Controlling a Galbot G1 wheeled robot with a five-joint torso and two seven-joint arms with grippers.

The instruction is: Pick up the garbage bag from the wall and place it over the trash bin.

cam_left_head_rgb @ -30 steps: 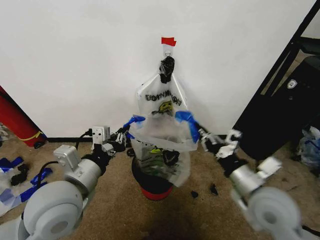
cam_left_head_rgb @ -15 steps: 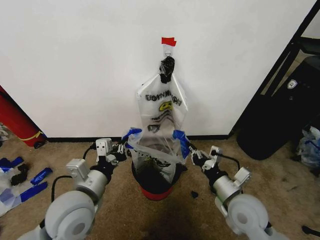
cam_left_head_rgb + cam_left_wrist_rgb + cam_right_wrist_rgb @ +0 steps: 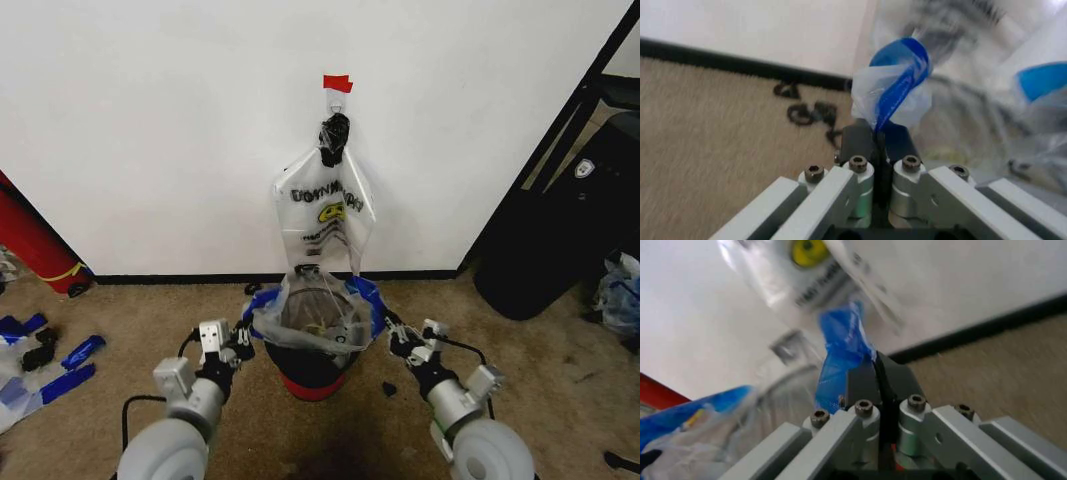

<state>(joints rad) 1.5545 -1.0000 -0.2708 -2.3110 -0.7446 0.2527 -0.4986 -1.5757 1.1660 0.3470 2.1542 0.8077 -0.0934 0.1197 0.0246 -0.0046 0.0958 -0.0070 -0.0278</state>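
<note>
A clear garbage bag (image 3: 318, 318) edged with blue tape strips (image 3: 366, 296) covers a black trash bin (image 3: 312, 368) with a red base band. Behind it, a white wall (image 3: 150, 120) has a black baseboard (image 3: 170, 279) and a red tape piece (image 3: 337, 82).

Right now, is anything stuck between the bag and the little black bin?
Nothing visible. The garbage bag sits with its open mouth over the trash bin, held on each side by the left tool and right tool.
</note>
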